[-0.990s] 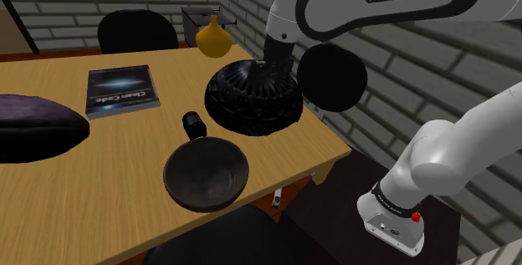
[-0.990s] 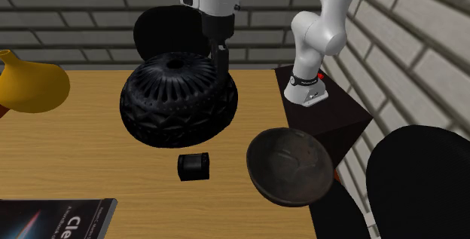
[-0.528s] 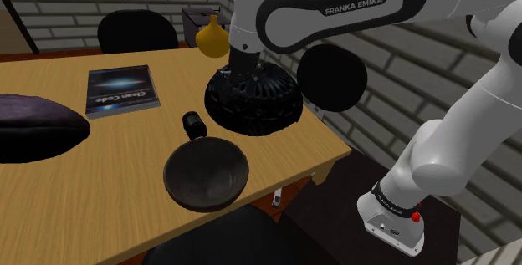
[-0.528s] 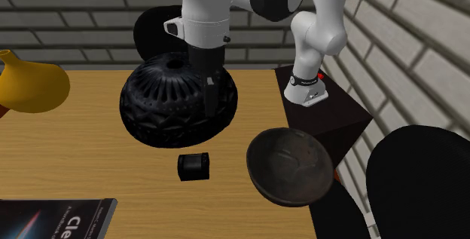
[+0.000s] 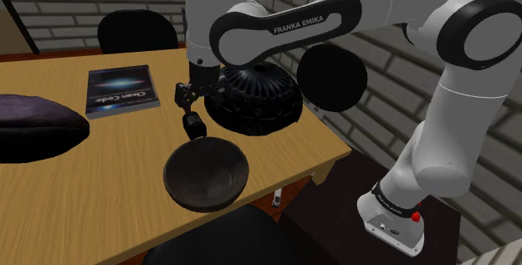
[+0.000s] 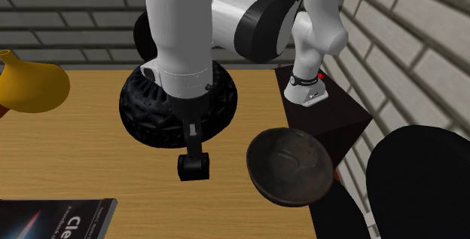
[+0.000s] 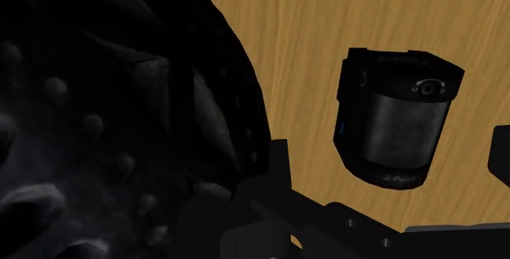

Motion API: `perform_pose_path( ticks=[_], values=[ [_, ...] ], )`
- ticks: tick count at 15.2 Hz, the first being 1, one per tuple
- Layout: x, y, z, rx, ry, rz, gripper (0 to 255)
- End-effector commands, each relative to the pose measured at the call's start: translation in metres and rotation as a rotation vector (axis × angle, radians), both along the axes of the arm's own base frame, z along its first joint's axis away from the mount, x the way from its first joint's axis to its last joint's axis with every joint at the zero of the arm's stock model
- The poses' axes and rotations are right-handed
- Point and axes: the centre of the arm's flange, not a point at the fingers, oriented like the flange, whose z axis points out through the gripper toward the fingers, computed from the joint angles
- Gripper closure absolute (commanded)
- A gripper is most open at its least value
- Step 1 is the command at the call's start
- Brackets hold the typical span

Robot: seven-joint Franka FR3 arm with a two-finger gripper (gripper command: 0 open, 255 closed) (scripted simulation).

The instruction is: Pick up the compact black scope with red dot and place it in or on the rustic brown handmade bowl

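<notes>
The gripper [image 6: 194, 145] is hovering wide open right over the scope [image 6: 193, 167], which is sitting ungrasped on the table [image 6: 90, 151] just beside the bowl [image 6: 290, 166], so grab, lift and drop are all waiting.

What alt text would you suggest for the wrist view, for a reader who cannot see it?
A small black scope lies on a wooden table between the open gripper's fingers, which do not touch it. A large black, knobbly round object looms beside one finger.
</notes>
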Motion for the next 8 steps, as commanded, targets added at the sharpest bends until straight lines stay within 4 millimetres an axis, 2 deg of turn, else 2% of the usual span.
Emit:
perform_pose_path(
  ticks=[1, 2, 8],
  values=[
    [0.016, 0.021, -0.014, -0.001, 0.000, -0.001, 0],
    [0.017, 0.021, -0.014, -0.001, 0.000, -0.001, 0],
    [0.020, 0.023, -0.046, -0.001, 0.000, -0.001, 0]
  ],
)
